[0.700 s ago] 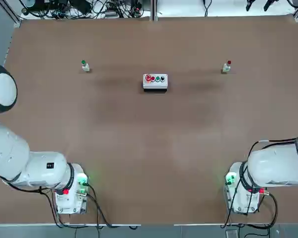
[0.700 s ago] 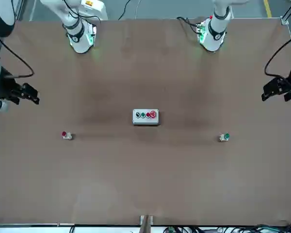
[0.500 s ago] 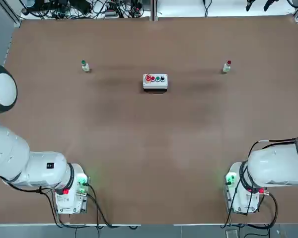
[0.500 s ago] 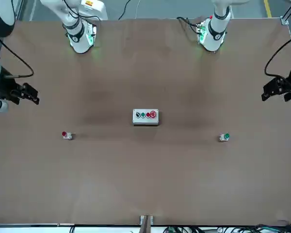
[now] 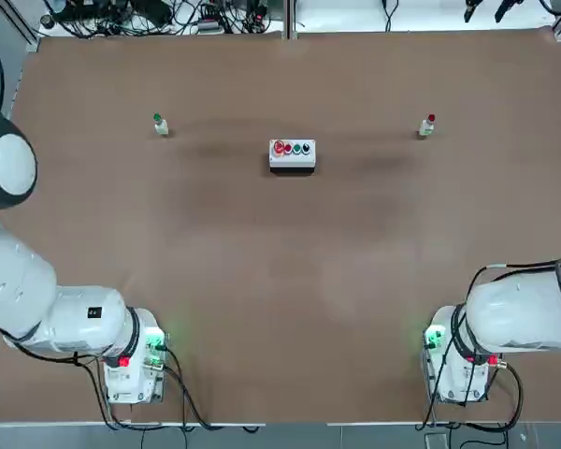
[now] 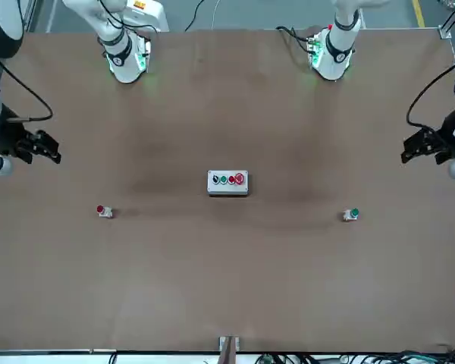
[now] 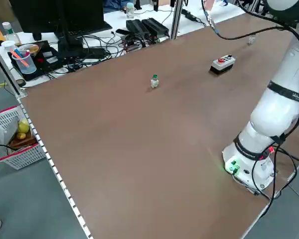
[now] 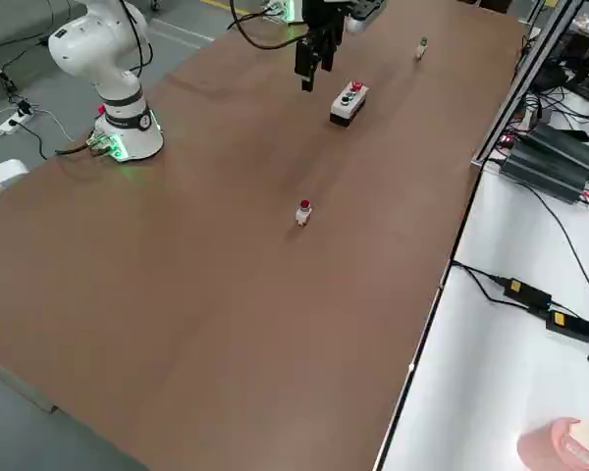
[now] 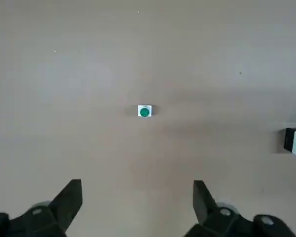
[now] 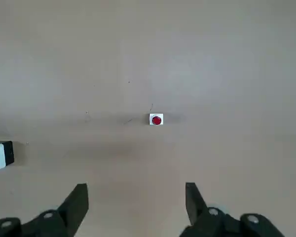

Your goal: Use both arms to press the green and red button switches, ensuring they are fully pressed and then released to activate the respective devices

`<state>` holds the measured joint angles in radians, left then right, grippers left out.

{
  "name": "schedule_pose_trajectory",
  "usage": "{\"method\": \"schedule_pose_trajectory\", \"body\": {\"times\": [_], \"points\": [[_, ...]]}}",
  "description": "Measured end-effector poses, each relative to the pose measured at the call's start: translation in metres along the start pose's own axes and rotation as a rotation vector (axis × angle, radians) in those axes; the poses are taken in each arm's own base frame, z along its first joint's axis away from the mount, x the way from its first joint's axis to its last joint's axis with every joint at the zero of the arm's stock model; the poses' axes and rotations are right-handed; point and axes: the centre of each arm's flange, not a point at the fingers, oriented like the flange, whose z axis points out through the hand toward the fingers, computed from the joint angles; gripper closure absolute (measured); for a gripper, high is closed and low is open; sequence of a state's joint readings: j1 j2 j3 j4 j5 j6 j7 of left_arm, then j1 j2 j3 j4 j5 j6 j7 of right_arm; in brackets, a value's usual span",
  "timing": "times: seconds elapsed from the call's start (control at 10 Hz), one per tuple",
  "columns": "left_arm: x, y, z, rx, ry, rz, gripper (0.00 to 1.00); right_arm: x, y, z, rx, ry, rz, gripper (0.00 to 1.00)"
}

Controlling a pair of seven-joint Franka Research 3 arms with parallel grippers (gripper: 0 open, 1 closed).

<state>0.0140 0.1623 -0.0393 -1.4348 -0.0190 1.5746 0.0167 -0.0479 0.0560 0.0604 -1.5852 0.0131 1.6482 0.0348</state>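
Note:
The green button switch [image 5: 159, 123] stands on the far left of the brown table [image 5: 280, 281]; the red button switch [image 5: 427, 125] stands on the far right. In the front view my left gripper [image 6: 425, 145] hangs high beside the table's edge, back from the green switch [image 6: 350, 214]. My right gripper [image 6: 38, 145] hangs likewise at the opposite edge, back from the red switch [image 6: 104, 211]. Both are open and hold nothing. In the left wrist view the green cap [image 9: 144, 111] lies ahead of the spread fingers [image 9: 69, 200]. The red cap [image 10: 156, 120] lies ahead of the right fingers [image 10: 193, 200].
A white box [image 5: 293, 154] with a row of red and green buttons sits midway between the two switches. Both arm bases [image 5: 131, 360] stand at the near edge. Cables and equipment line the bench beyond the far edge [image 5: 168, 14].
My left gripper has shifted a little inward over the table's side, and the left arm's elbow moved slightly. The right arm has not moved.

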Motion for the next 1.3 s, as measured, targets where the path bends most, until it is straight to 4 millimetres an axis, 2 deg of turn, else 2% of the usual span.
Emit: {"method": "schedule_pose_trajectory", "body": {"times": [0.2,0.3,0.4,0.5,0.6,0.7,1.0,1.1,1.2,1.3], "points": [[0.007,0.001,0.024,-0.001,-0.016,0.002,0.14,0.0,0.0,0.001,0.0,-0.004,0.0,0.48],[0.009,0.001,0.035,-0.001,-0.018,0.001,0.28,-0.001,0.001,0.001,0.0,-0.006,0.001,0.57],[0.01,0.0,0.047,-0.001,-0.022,0.0,0.32,0.0,0.001,0.002,0.0,-0.008,0.002,0.65],[0.009,-0.001,0.058,-0.001,-0.031,-0.001,0.37,0.0,0.002,0.004,-0.001,-0.012,0.003,0.67],[0.009,-0.001,0.068,-0.002,-0.039,-0.002,0.52,0.001,0.004,0.007,-0.001,-0.017,0.004,0.69],[0.009,-0.003,0.078,-0.002,-0.04,-0.002,0.62,0.003,0.008,0.013,0.0,-0.025,0.002,0.72],[0.008,-0.013,0.12,-0.001,-0.012,-0.017,0.8,0.018,0.021,0.04,0.002,-0.024,-0.012,0.77],[0.007,-0.014,0.133,0.0,-0.009,-0.018,0.85,0.022,0.022,0.053,0.003,-0.016,-0.017,0.85],[0.005,-0.014,0.146,0.0,-0.005,-0.018,0.91,0.025,0.022,0.066,0.003,-0.006,-0.02,0.85],[0.003,-0.014,0.159,0.001,0.005,-0.019,0.93,0.027,0.023,0.08,0.003,0.004,-0.021,0.87]]}}
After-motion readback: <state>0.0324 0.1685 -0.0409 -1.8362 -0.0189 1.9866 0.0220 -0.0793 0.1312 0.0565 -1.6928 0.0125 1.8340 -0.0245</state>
